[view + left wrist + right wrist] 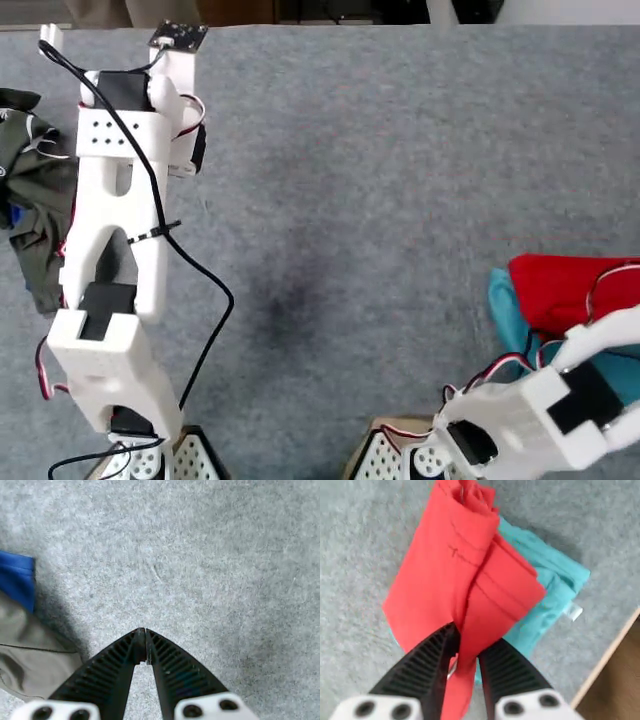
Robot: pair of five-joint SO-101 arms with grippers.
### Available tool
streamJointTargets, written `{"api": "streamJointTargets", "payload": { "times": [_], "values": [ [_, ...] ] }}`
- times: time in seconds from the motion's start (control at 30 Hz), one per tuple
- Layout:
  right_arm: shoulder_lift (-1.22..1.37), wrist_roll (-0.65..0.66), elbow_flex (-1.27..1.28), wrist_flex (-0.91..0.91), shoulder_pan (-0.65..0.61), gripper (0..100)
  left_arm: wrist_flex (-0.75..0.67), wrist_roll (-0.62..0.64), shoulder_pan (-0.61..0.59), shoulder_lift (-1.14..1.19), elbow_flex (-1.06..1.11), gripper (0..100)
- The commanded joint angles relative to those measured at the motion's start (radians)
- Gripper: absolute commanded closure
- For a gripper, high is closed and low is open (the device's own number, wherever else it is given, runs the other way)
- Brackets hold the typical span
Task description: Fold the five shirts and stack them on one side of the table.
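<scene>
Watching the right fingers [427,665] pinch the folded red shirt [445,575], lying on the teal shirt [550,590] near the right edge of the bench [400,200]. If they pull away without letting go, that fold probably drags open. Farther off, the left fingers [172,667] sit clenched, empty, over bare bench beside the crumpled olive shirt [40,240]; they'd only shove it.
</scene>
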Motion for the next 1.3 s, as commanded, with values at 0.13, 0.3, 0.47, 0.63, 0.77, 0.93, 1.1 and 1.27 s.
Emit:
{"api": "streamJointTargets", "payload": {
  "times": [0.13, 0.3, 0.47, 0.63, 0.77, 0.93, 1.1, 1.27],
  "values": [
    [-0.082, 0.087, 0.173, -0.026, 0.091, 99.4, 0.011, 0.011, 0.009, -0.11, 0.0, 98],
    [-0.082, 0.187, 0.171, -0.025, 0.122, 99.0, 0.011, 0.011, 0.012, -0.114, 0.0, 98],
    [-0.087, 0.227, 0.168, 0.014, 0.133, 88.9, 0.011, 0.012, 0.014, -0.114, 0.0, 98],
    [-0.196, 0.227, 0.176, 0.018, 0.134, 79.3, 0.011, 0.014, 0.002, -0.116, 0.0, 91],
    [-0.343, 0.224, 0.179, 0.018, 0.122, 76.3, 0.011, 0.014, -0.018, -0.116, 0.0, 91],
    [-0.487, 0.222, 0.219, 0.02, 0.022, 76.3, 0.012, 0.014, -0.064, -0.117, 0.025, 91],
    [-0.547, 0.178, 0.335, 0.017, -0.277, 76.5, 0.012, 0.014, -0.153, -0.202, 0.091, 91],
    [-0.547, -0.002, 0.283, 0.0, -0.622, 96.3, 0.012, 0.009, -0.359, -0.305, 0.114, 91]
  ]
}}
